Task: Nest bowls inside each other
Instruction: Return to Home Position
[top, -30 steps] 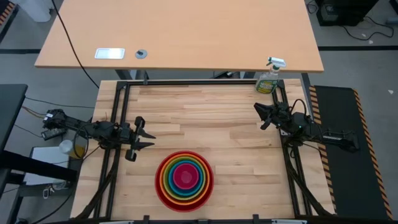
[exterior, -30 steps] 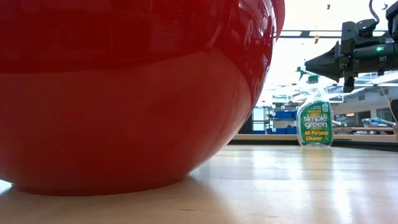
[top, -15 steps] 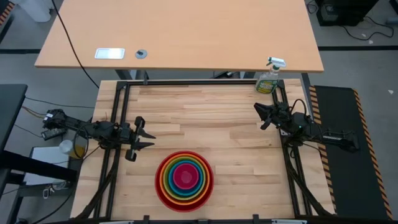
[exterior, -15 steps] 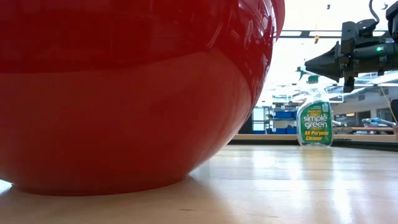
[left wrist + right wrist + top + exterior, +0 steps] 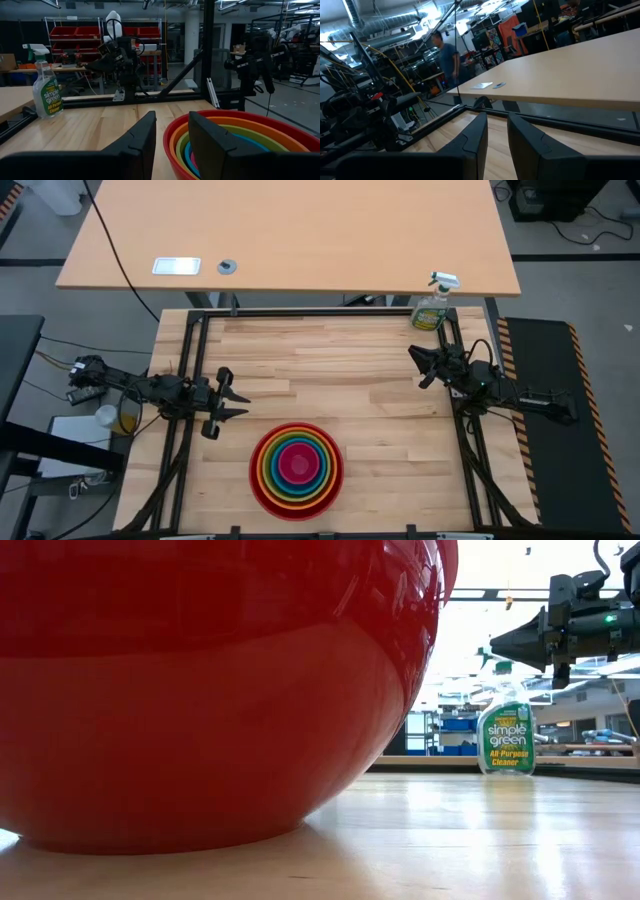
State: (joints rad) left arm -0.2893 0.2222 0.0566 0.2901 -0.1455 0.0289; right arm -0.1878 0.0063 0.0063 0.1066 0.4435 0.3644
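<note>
Several bowls (image 5: 296, 470) sit nested one inside another near the table's front edge. The red one is outermost and rests on the wood, with orange, yellow-green and blue inside it and a pink one (image 5: 297, 466) in the middle. The red bowl's wall (image 5: 200, 690) fills the low view, and the stack's rims (image 5: 240, 137) show in the left wrist view. My left gripper (image 5: 245, 405) hangs open above the table's left side, to the stack's far left, pointing toward the table's right. My right gripper (image 5: 415, 367) hangs at the right side, open by a narrow gap (image 5: 497, 127). Neither has anything between its fingers.
A green spray bottle (image 5: 433, 305) stands at the table's far right corner. Black frame rails (image 5: 190, 360) run along the table's sides. A larger desk (image 5: 290, 230) lies beyond the far edge. A person (image 5: 447, 60) stands in the room behind. Bare wood (image 5: 330, 370) spreads between the grippers.
</note>
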